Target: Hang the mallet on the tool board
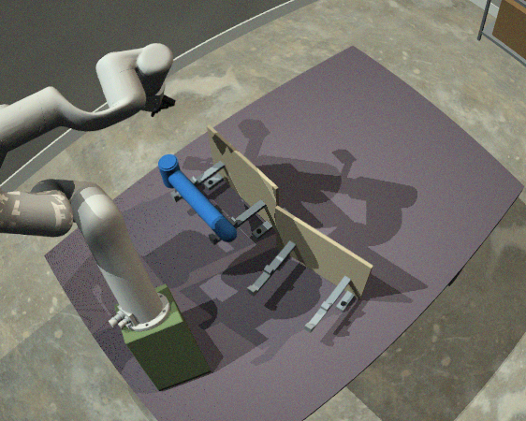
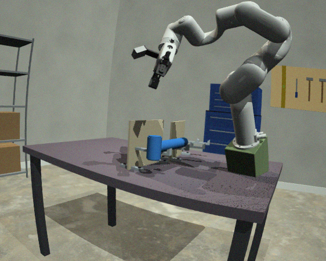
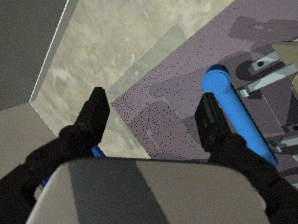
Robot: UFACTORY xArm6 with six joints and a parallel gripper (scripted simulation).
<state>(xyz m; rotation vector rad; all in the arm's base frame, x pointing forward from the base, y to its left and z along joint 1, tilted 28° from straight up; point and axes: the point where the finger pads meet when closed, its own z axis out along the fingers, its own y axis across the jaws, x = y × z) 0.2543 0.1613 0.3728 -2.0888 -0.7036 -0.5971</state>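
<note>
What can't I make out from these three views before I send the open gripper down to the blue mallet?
- Pegs on the empty board's grey holder arms: too small in the top view; in the exterior view the blue mallet and the first tan board mostly hide them.
- Mallet's handle: the wrist view's right finger covers part of it.
- Open gripper: top view hides it under the grey arm.

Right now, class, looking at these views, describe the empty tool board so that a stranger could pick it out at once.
Start at the purple table and find the two tan boards standing end to end near its middle. The empty tool board is the one farther from the blue mallet. Its two grey holder arms carry nothing, while its neighbour's arms bear the mallet.
</note>
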